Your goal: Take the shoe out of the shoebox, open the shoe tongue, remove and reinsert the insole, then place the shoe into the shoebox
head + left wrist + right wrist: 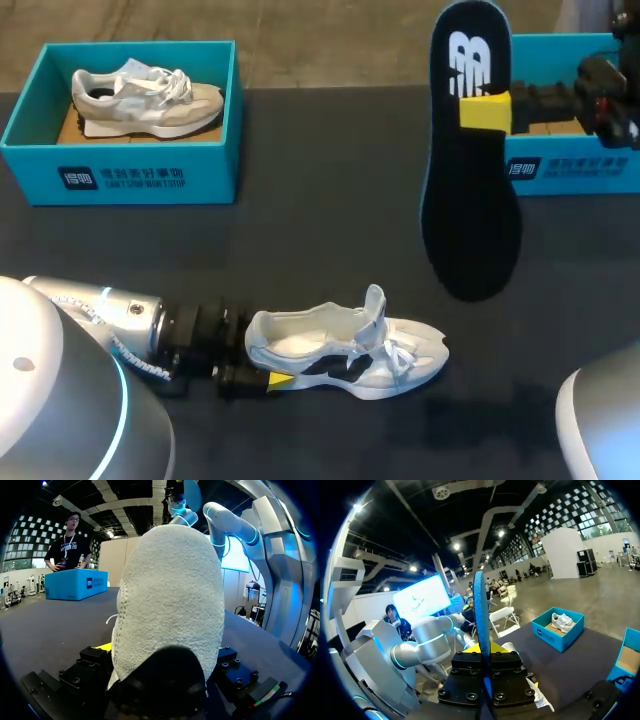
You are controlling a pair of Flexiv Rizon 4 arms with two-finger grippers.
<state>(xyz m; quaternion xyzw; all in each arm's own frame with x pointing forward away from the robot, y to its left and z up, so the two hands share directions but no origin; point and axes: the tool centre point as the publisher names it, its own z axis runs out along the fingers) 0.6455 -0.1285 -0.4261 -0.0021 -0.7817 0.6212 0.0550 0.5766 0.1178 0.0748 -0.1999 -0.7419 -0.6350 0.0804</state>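
Left arm lies low over the black desk. Far behind the heel end of the white sneaker sits a teal shoebox holding a second pale sneaker. Far behind its toe end is another teal shoebox. The dark insole hangs in the air beyond the sneaker's toe, well apart from it, with the right claw clamped near its upper end. The white sneaker stands upright on the desk, outside both boxes, tongue lifted, with the left claw clamped on its heel.

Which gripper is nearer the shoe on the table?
Left. The left gripper grips the shoe at its heel; the right gripper holds the insole aloft, well away.
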